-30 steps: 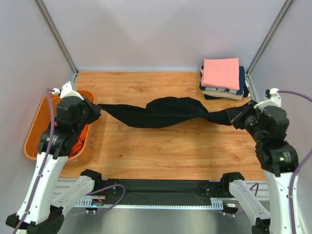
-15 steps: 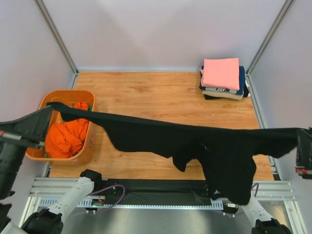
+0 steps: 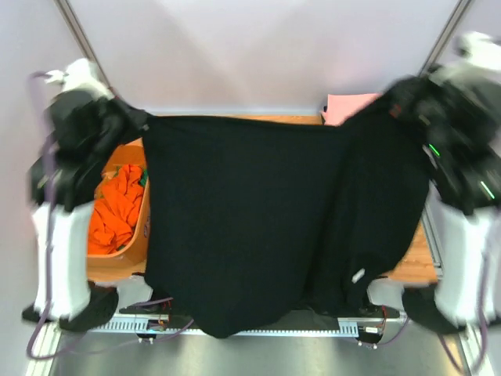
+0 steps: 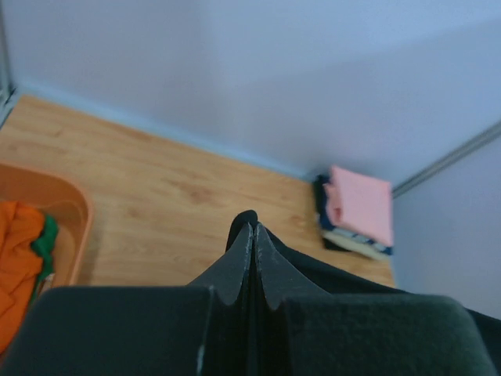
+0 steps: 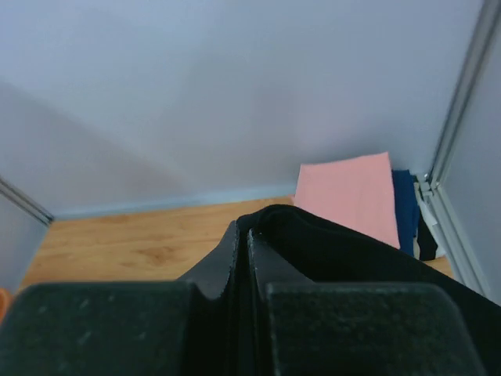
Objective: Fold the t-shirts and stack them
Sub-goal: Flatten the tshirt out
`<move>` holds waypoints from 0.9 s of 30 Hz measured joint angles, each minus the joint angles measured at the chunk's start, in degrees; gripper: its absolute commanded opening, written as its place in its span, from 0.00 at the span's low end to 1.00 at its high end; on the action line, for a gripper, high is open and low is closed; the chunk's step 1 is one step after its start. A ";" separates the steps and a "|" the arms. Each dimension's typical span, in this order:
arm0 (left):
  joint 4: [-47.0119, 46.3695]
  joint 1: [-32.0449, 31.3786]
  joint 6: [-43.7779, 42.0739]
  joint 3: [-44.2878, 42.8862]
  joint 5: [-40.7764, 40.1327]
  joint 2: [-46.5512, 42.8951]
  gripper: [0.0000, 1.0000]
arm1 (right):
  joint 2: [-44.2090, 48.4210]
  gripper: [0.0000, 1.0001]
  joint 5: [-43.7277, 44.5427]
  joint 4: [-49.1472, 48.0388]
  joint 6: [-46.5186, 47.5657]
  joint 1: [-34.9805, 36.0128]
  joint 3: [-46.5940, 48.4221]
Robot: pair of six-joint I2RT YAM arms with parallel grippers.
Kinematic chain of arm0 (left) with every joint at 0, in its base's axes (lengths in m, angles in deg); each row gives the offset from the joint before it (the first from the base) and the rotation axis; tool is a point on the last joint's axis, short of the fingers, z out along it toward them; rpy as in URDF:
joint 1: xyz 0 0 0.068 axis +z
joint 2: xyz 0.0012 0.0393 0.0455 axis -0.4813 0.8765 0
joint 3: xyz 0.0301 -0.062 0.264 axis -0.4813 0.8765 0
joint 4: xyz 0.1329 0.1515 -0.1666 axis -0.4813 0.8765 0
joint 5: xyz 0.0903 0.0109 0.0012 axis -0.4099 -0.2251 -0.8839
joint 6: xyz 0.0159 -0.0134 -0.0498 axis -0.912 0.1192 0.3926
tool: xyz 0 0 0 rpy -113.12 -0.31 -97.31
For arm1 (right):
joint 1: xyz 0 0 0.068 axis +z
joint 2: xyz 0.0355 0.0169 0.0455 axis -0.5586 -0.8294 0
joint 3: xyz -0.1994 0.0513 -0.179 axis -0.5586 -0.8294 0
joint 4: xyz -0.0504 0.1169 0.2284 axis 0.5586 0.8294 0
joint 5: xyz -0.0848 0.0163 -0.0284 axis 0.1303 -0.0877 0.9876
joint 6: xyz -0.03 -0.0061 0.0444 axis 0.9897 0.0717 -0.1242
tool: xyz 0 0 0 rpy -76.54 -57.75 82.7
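Observation:
A black t-shirt hangs spread out high above the table, held by its top corners. My left gripper is shut on its left corner; the cloth pokes past my shut jaws in the left wrist view. My right gripper is shut on the right corner, and the cloth shows at my jaws in the right wrist view. A small light tag shows low on the shirt. A folded stack topped by a pink shirt with navy under it lies at the far right. An orange shirt is crumpled in the tub.
An orange plastic tub stands at the table's left edge, also in the left wrist view. The wooden table is walled by grey panels and metal posts. The hanging shirt hides most of the table from the top camera.
Both arms have swung up and back, lifting the black shirt from a low stretched band into a wide hanging sheet. Both grips still hold.

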 measured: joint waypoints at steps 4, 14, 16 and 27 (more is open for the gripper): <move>-6.88 7.41 0.63 12.20 2.47 12.76 0.00 | -25.49 0.00 -3.61 -7.02 2.25 -0.13 2.71; -10.27 14.10 -1.03 2.99 10.40 58.80 0.47 | -73.85 0.99 -13.16 -8.55 4.02 -0.02 21.77; -9.07 13.70 -1.46 3.13 10.69 59.06 0.48 | -70.27 0.99 -13.42 -10.08 4.04 0.04 14.34; -17.73 5.18 -1.90 27.71 8.26 29.90 0.45 | -37.59 0.96 -17.07 -20.17 -1.75 1.25 -20.87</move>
